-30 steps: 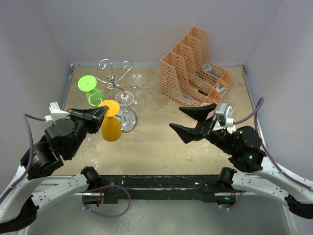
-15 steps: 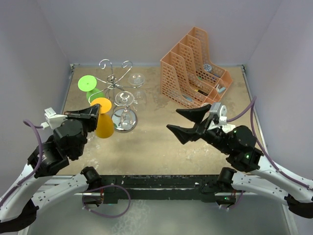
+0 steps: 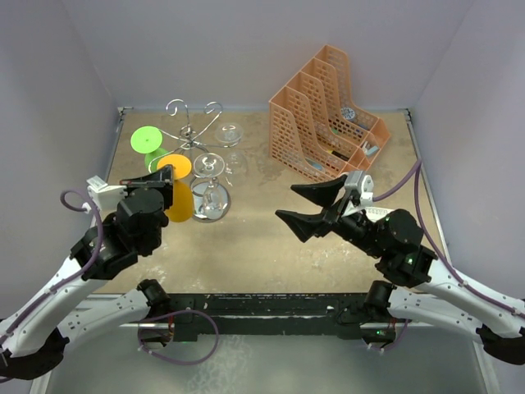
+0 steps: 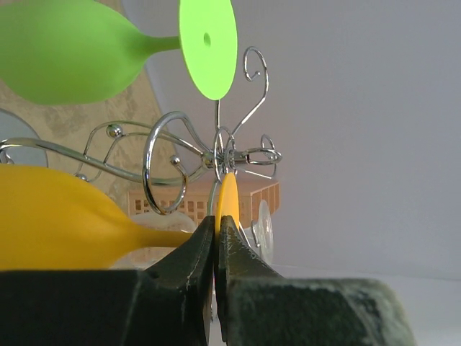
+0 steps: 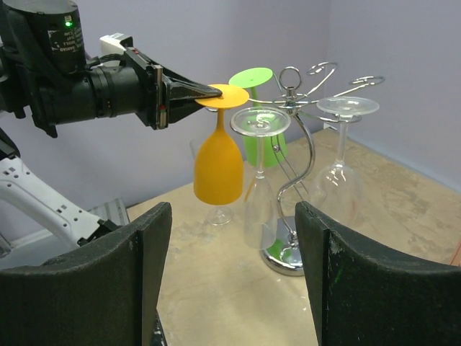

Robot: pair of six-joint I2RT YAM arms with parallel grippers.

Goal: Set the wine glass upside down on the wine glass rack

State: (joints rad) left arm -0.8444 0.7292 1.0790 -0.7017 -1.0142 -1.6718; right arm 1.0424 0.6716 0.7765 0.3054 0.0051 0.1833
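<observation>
My left gripper (image 3: 166, 174) is shut on the round foot of an orange wine glass (image 3: 179, 202), which hangs bowl-down just left of the silver wire wine glass rack (image 3: 197, 139). In the left wrist view the jaws pinch the foot's edge (image 4: 227, 202), level with the rack's curled hooks (image 4: 169, 169). In the right wrist view the orange glass (image 5: 218, 167) sits close beside the rack stem (image 5: 294, 176). A green glass (image 3: 152, 148) and two clear glasses (image 3: 209, 168) hang on the rack. My right gripper (image 3: 308, 205) is open and empty, mid-table.
An orange mesh file organiser (image 3: 324, 115) stands at the back right. The rack's round shiny base (image 5: 284, 256) rests on the table. A clear glass (image 5: 222, 215) stands upright behind the orange one. Walls close the left, back and right sides.
My left gripper has carried the orange glass toward the rack, its foot now beside the hooks. My right gripper has drifted slightly left, still open.
</observation>
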